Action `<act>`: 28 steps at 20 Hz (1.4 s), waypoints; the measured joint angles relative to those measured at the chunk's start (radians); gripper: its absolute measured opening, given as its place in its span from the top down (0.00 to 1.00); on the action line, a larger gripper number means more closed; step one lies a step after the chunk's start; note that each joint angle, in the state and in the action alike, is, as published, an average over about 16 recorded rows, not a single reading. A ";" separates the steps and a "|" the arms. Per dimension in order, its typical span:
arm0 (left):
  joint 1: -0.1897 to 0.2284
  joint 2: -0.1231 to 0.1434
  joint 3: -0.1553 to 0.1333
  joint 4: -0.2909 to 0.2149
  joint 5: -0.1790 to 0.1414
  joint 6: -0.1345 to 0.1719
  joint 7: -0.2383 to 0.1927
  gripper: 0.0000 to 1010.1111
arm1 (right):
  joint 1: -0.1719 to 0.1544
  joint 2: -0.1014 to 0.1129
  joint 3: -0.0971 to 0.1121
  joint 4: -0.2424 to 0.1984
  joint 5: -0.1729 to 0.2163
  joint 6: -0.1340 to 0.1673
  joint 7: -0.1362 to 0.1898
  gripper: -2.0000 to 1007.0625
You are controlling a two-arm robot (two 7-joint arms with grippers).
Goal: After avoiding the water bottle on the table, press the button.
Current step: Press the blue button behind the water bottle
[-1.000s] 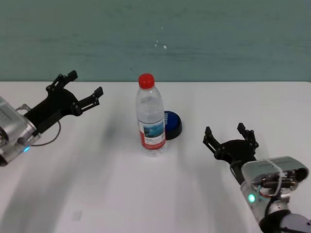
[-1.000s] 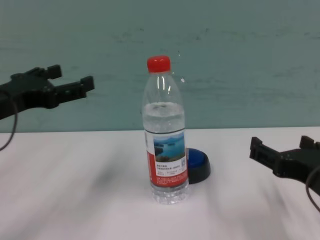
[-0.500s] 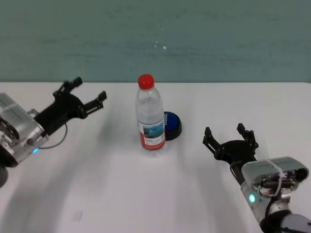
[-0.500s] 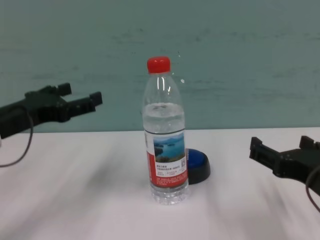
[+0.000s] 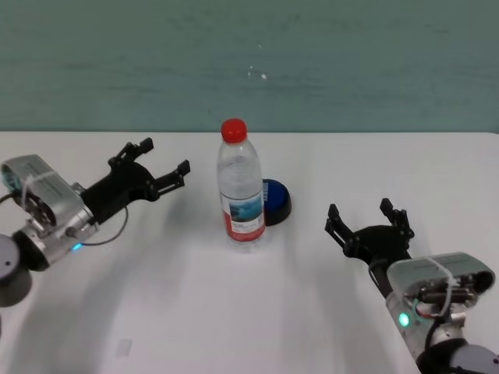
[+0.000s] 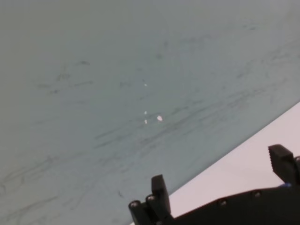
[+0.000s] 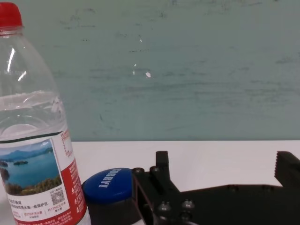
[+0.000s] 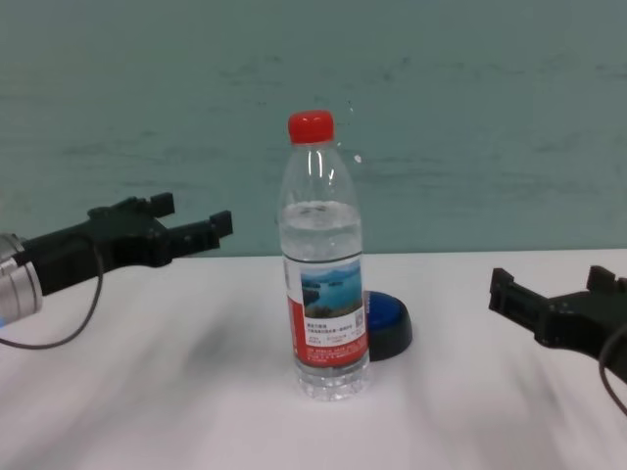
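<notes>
The water bottle [image 5: 242, 187] stands upright mid-table, clear with a red cap and a red-and-white lake label; it also shows in the chest view [image 8: 324, 259] and the right wrist view [image 7: 35, 126]. The blue button [image 5: 277, 199] on its black base sits just behind and to the right of the bottle, partly hidden by it [image 8: 387, 320] [image 7: 112, 186]. My left gripper [image 5: 164, 157] is open and empty, raised above the table left of the bottle [image 8: 191, 215]. My right gripper [image 5: 369, 215] is open and empty, low at the right, parked [image 8: 554, 294].
The white table [image 5: 195, 312] runs wide to both sides and ends at a teal wall [image 5: 351, 62] behind. The left wrist view shows only that wall [image 6: 117, 70] and a strip of tabletop [image 6: 243, 164].
My left gripper has moved right and lower, closer to the bottle's left side. The right arm, the bottle and the button have not moved.
</notes>
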 joint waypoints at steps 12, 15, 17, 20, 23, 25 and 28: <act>-0.096 -0.035 0.047 0.120 0.025 -0.011 -0.031 0.01 | 0.000 0.000 0.000 0.000 0.000 0.000 0.000 0.00; -0.127 -0.046 0.059 0.159 0.031 -0.019 -0.044 0.01 | 0.000 0.000 0.000 0.000 0.000 0.000 0.000 0.00; -0.146 -0.054 0.067 0.183 0.035 -0.024 -0.053 0.01 | 0.000 0.000 0.000 0.000 0.000 0.000 0.000 0.00; -0.170 -0.063 0.079 0.211 0.041 -0.027 -0.064 0.01 | 0.000 0.000 0.000 0.000 0.000 0.000 0.000 0.00; -0.185 -0.069 0.090 0.225 0.046 -0.024 -0.072 0.01 | 0.000 0.000 0.000 0.000 0.000 0.000 0.000 0.00; -0.191 -0.071 0.096 0.227 0.050 -0.018 -0.074 0.01 | 0.000 0.000 0.000 0.000 0.000 0.000 0.000 0.00; -0.193 -0.070 0.103 0.221 0.054 -0.006 -0.074 0.01 | 0.000 0.000 0.000 0.000 0.000 0.000 0.000 0.00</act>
